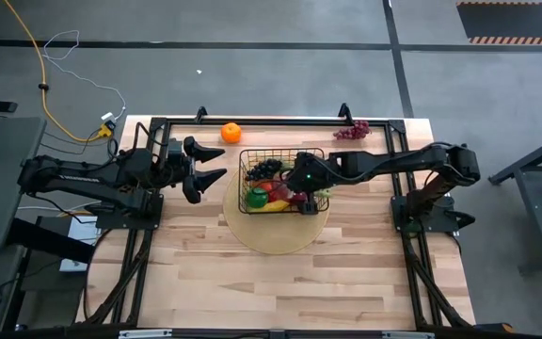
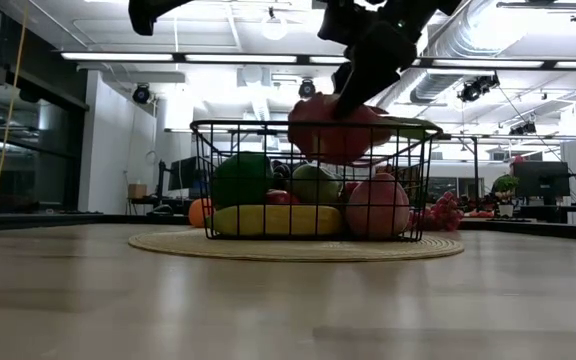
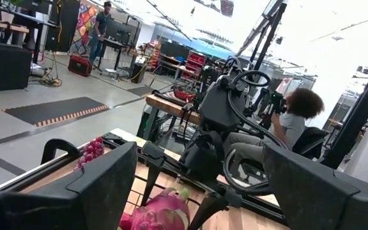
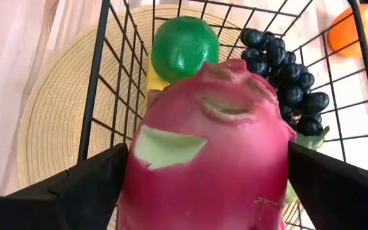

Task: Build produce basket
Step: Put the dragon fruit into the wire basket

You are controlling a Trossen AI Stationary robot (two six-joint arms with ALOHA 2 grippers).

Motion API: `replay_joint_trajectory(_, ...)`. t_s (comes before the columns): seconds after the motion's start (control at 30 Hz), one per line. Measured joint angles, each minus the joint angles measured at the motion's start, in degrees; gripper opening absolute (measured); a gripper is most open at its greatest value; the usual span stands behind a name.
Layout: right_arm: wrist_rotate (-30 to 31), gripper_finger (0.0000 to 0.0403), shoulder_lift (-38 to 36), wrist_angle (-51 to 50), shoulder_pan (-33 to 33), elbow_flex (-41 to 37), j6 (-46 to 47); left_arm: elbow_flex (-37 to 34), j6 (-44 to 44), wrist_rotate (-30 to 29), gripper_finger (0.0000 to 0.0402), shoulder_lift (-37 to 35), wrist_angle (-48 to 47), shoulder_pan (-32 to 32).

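Observation:
The black wire basket stands on a round woven mat at mid-table. It holds a green ball, dark grapes, a banana and a peach. My right gripper reaches over the basket's right half, open around the pink dragon fruit, which sits at rim height. My left gripper waits open to the left of the basket, holding nothing. An orange and red grapes lie on the table beyond the basket. My right gripper has the dragon fruit between its two fingers, one on each side of the fruit's body. The fingers slant down from the table's right. The fruit sits over the pile inside the basket; whether its underside rests on the other fruit I cannot tell.
The black frame rails run along the table's far edge and both sides. Bare wood stretches from the mat to the near edge. In the room beyond the table a person sits, and another stands far off.

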Motion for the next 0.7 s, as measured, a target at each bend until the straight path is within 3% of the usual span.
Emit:
replay_joint_trajectory(0.2,-0.03,0.04,-0.42,0.26,0.39,1.91,0.97,0.0,0.0,0.0,0.0326,-0.02,0.01,0.0)
replay_joint_trajectory(0.43,-6.54,0.0399,-0.48,-5.91,-0.54,4.94,-1.45,0.0,0.0,0.0,0.0326,0.0,-0.06,0.0)
replay_joint_trajectory(0.7,-11.73,0.0399,-0.48,4.27,-1.2,4.77,4.53,0.0,0.0,0.0,0.0326,-0.01,-0.43,0.0)
